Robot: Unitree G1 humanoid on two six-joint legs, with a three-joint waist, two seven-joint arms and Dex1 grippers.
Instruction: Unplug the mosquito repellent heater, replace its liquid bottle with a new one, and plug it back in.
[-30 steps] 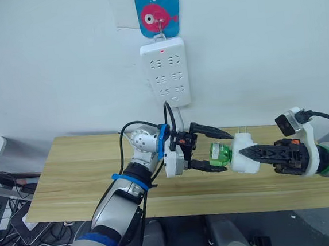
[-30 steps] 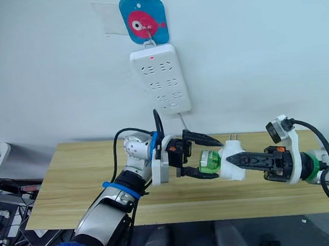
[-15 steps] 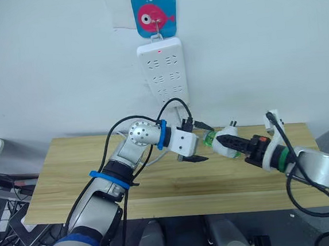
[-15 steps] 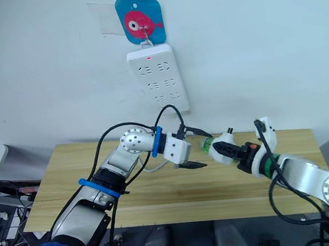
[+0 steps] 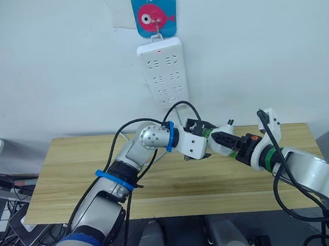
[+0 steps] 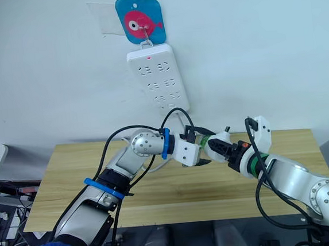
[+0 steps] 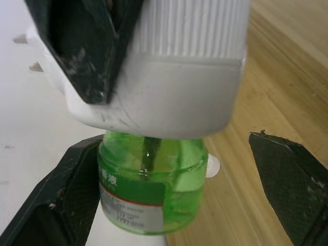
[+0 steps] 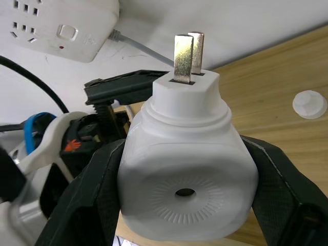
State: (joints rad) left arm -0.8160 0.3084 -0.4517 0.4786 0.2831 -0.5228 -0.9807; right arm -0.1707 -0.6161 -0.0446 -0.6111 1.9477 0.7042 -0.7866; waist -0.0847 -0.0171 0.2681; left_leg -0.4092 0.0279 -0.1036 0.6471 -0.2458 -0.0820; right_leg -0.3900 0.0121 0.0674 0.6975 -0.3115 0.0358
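The mosquito repellent heater [image 8: 184, 179], a white rounded unit with a vent hole, is held over the wooden table [image 5: 71, 171] with my right gripper [image 8: 182, 145] shut on its sides. Its two plug prongs [image 8: 184, 56] point toward the wall. A green liquid bottle [image 7: 151, 184] sticks out of the heater [image 7: 169, 87] toward my left arm. My left gripper [image 7: 171, 143] is open around that bottle. One finger [image 7: 61, 205] lies against the bottle's side; the other [image 7: 292, 184] stands well apart. From the head, both grippers meet above the table's middle [image 5: 212, 139].
A long white power strip [image 5: 164, 71] hangs on the wall under a blue fish hook [image 5: 155, 14], its cord dropping to the table. A small white round cap [image 8: 309, 104] lies on the wood near the heater. Cables lie beyond the table's left end [image 5: 2, 183].
My left gripper has moved right and now straddles the green bottle. The right arm has drawn the heater a little further left. The camera tilted between the earliest frames and now.
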